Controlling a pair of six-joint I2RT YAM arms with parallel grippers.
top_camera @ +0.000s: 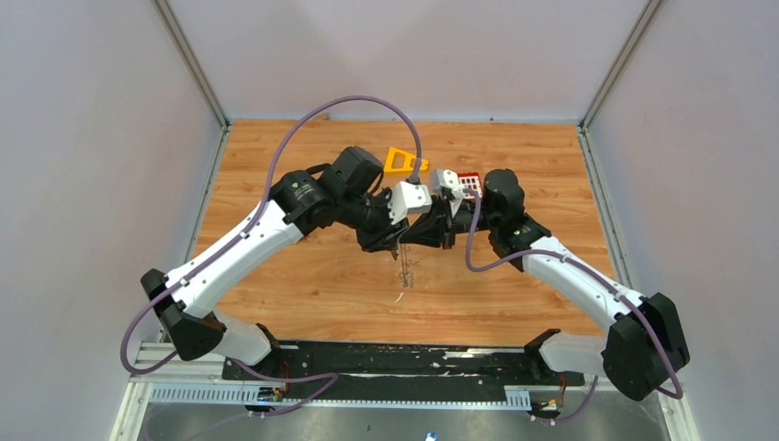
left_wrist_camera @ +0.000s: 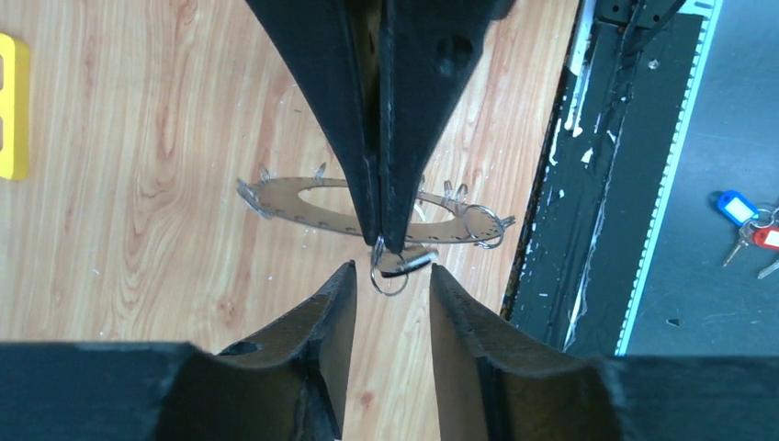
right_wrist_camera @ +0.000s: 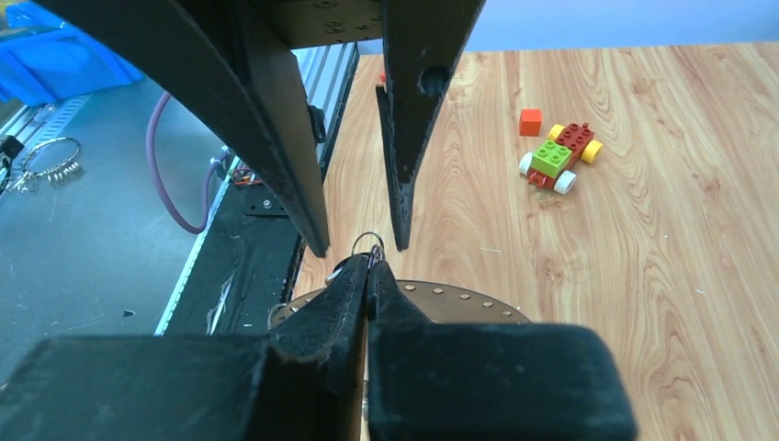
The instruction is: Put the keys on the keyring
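The keyring [left_wrist_camera: 303,197] is a flat grey ring with small wire loops on its rim, held up above the wood; it also shows in the right wrist view [right_wrist_camera: 450,301]. My right gripper [right_wrist_camera: 369,262] is shut on the keyring itself, at a small wire loop on its rim, and holds it up. My left gripper [left_wrist_camera: 388,271] is open, with one finger on each side of that loop and not touching it. In the top view both grippers, left [top_camera: 397,243] and right [top_camera: 415,237], meet tip to tip at the table's middle.
An orange triangular frame [top_camera: 401,161] and a red keypad block [top_camera: 470,184] lie behind the grippers. A toy brick car [right_wrist_camera: 556,156] and a small red brick [right_wrist_camera: 530,121] sit on the wood. A yellow block [left_wrist_camera: 11,106] lies at the side. Spare keys [left_wrist_camera: 749,225] lie off the table.
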